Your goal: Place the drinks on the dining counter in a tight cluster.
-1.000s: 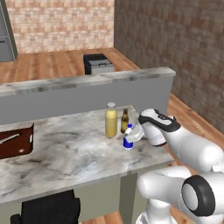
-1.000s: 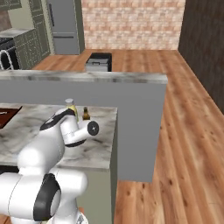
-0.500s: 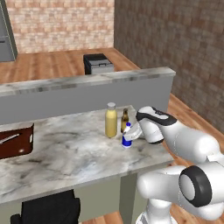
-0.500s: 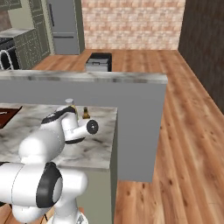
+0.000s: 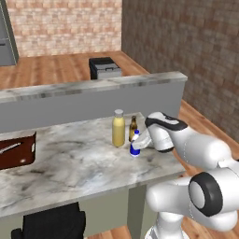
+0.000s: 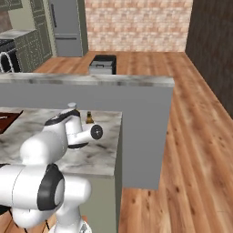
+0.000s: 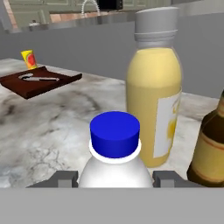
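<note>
Gripping the blue-capped bottle (image 7: 114,162) between my gripper (image 7: 114,178) fingers (image 7: 165,178), I hold it upright on the dining counter (image 5: 70,158), just in front of the yellow bottle (image 7: 154,87) and brown bottle (image 7: 210,148).

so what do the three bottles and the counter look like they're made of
Yellow bottle: looks like translucent plastic with a matte grey cap and paper label. Brown bottle: likely glass, dark amber with a glossy sheen. Blue-capped bottle: seemingly white plastic, smooth. Dining counter: polished marble look, grey veins on white.
</note>
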